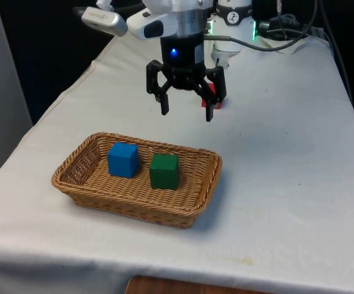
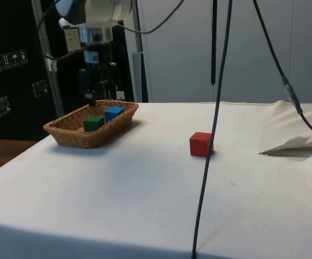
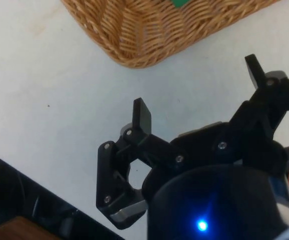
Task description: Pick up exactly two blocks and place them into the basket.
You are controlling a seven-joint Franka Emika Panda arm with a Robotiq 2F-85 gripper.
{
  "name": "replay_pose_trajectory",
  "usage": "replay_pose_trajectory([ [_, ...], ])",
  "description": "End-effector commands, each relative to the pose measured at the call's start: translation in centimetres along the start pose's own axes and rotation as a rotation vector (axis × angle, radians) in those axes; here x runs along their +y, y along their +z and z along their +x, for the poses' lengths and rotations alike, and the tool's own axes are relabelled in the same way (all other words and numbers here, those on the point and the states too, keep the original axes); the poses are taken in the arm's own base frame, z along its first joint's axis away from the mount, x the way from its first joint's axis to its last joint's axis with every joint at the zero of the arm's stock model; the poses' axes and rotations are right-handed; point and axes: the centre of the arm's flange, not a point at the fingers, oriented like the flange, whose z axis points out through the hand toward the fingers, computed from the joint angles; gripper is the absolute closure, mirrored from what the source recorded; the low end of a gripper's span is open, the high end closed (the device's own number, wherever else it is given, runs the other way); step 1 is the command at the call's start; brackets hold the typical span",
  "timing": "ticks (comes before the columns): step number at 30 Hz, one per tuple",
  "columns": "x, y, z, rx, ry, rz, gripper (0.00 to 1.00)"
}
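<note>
Nearest the front camera sits the wicker basket (image 1: 192, 207) on the white-clothed worktop (image 1: 287, 184), and above its far rim hangs the black end effector (image 1: 187, 114), fingers (image 1: 164, 104) spread apart with nothing between them; in the wrist view the end effector (image 3: 199, 90) shows the same wide gap over bare cloth, with a corner of the basket (image 3: 134, 35) beyond; inside the basket lie a blue block (image 1: 123, 159) and a green block (image 1: 164, 171) just beside each other, the blue one towards the front view's left; a red block (image 2: 201, 144) rests on the cloth well apart from the basket (image 2: 75, 135), partly hidden behind the end effector in the front view
</note>
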Motion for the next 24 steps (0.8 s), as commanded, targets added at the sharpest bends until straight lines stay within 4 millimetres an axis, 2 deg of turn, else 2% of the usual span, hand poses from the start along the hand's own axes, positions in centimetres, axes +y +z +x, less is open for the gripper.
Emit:
replay_pose_trajectory([
  [1, -0.1, 0.0, 0.0, -0.003, -0.003, 0.002, 0.00],
  [8, -0.9, -0.8, -0.5, -0.024, -0.027, 0.022, 0.00],
  [9, -0.8, -0.4, -0.2, -0.019, -0.021, 0.018, 0.00],
  [16, -1.0, -2.7, -1.0, -0.026, -0.042, 0.034, 0.00],
  [19, -1.0, -2.9, -0.8, -0.026, -0.041, 0.040, 0.00],
  [24, -1.0, -4.7, -1.9, -0.009, -0.045, 0.046, 0.00],
])
